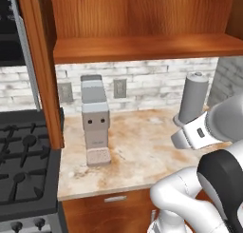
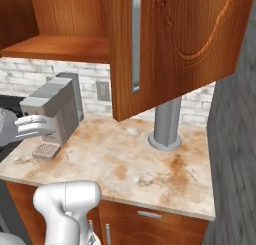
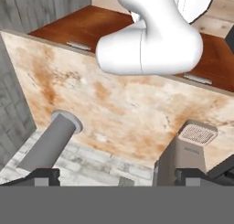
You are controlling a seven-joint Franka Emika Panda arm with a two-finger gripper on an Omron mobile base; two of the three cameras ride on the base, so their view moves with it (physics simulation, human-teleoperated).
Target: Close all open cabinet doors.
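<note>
Two cabinet doors stand open above the counter (image 1: 142,146). In the left base view the left door (image 1: 40,61) is swung out edge-on, its long silver handle (image 1: 26,51) facing the stove (image 1: 23,170). In the right base view the right door (image 2: 175,44) hangs wide open toward the camera, showing its carved curvy panel line and a vertical bar handle (image 2: 136,39). Between them the open cabinet's shelf (image 1: 142,46) is bare wood.

On the mottled beige counter a grey coffee machine (image 1: 96,118) stands near the left door's lower edge, its drip tray to the front. A grey cylinder on a round base, probably a paper towel holder (image 1: 192,99), stands further right by the brick backsplash (image 1: 152,82), below the right door.

The arm bends over the counter's front edge, with the hand raised above the surface between machine and cylinder; it touches neither door. In the hand view the gripper (image 3: 119,176) looks back down at the counter, and its two dark fingertips (image 3: 45,176) sit far apart at the bottom edge, spread wide with nothing between them. That view also shows the cylinder to the left, the machine to the right, and low drawer fronts (image 3: 82,35) past the counter edge.
</note>
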